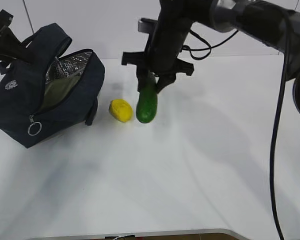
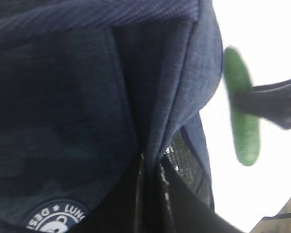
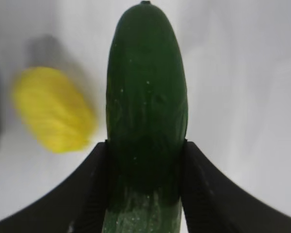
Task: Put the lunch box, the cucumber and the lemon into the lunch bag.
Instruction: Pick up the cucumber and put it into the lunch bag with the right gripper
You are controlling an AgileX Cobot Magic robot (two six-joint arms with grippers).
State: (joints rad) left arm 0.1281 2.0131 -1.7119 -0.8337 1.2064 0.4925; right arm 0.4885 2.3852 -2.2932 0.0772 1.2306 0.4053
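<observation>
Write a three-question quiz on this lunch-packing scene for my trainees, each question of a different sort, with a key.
1. True or false: the lemon lies inside the lunch bag.
2. Which item sits between the right gripper's fingers? A) lemon B) cucumber C) bag handle
3. Fill in: the lunch bag's zipper is ____, showing silvery lining.

Key: 1. False, it lies on the table between bag and cucumber. 2. B. 3. open.
</observation>
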